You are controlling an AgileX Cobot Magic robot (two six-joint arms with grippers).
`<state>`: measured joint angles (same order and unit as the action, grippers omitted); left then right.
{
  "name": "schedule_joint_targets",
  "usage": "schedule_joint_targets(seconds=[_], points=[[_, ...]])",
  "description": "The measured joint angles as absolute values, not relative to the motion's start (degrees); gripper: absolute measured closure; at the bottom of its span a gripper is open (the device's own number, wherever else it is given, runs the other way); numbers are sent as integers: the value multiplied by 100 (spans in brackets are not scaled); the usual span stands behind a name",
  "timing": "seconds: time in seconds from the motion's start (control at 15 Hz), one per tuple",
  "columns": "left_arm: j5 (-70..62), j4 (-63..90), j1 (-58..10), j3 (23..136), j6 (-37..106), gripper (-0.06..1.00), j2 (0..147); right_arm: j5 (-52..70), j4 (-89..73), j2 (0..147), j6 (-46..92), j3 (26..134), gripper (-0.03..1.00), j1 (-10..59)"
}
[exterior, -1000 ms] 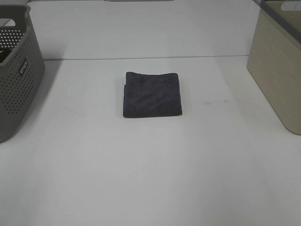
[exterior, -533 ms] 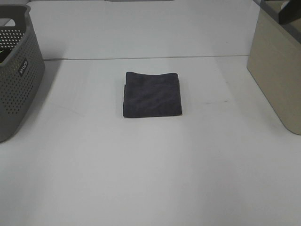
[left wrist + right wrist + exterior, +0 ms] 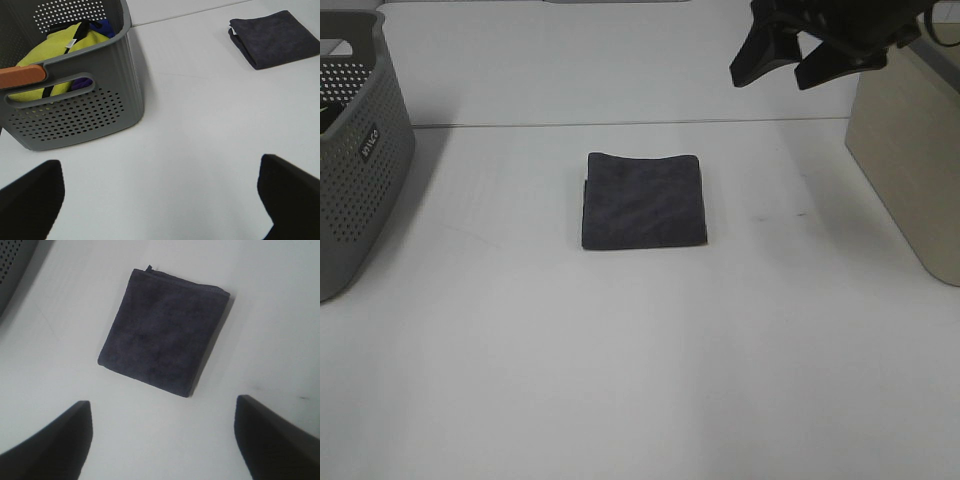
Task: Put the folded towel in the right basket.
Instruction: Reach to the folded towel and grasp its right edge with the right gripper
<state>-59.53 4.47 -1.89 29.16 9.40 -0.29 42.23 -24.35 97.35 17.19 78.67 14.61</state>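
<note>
A dark grey folded towel (image 3: 644, 200) lies flat in the middle of the white table; it also shows in the right wrist view (image 3: 162, 351) and the left wrist view (image 3: 275, 38). The beige right basket (image 3: 910, 150) stands at the right edge. My right gripper (image 3: 785, 65) is open and empty, high above the table, up and to the right of the towel; its fingertips (image 3: 55, 432) frame the towel from above. My left gripper (image 3: 160, 200) is open and empty, out of the exterior high view, beside the grey basket.
A grey perforated basket (image 3: 355, 150) stands at the left edge, holding a yellow cloth (image 3: 55, 55) and other items. A seam line (image 3: 620, 123) crosses the table behind the towel.
My right arm has come into the high view from the upper right and moved left over the table toward the towel. The towel has not moved.
</note>
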Motion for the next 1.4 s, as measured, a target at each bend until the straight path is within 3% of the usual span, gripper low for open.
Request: schedule_joint_targets(seconds=[0.53, 0.93, 1.27, 1.33, 1.4], points=[[-5953, 447, -189, 2916, 940, -4, -29, 4521, -2842, 11786, 1690, 8909, 24, 1473], [-5953, 447, -189, 2916, 940, -4, -29, 5626, -2939, 13871, 1684, 10926, 28, 1473], [-5953, 447, -189, 2916, 940, -4, -29, 5770, -3209, 14416, 1633, 11442, 30, 1473], [-5953, 447, -189, 2916, 940, -4, -29, 5735, -3312, 14456, 1633, 11453, 34, 1473], [-5953, 447, -189, 2916, 940, -4, -29, 5701, -3375, 14473, 1633, 11453, 44, 1473]])
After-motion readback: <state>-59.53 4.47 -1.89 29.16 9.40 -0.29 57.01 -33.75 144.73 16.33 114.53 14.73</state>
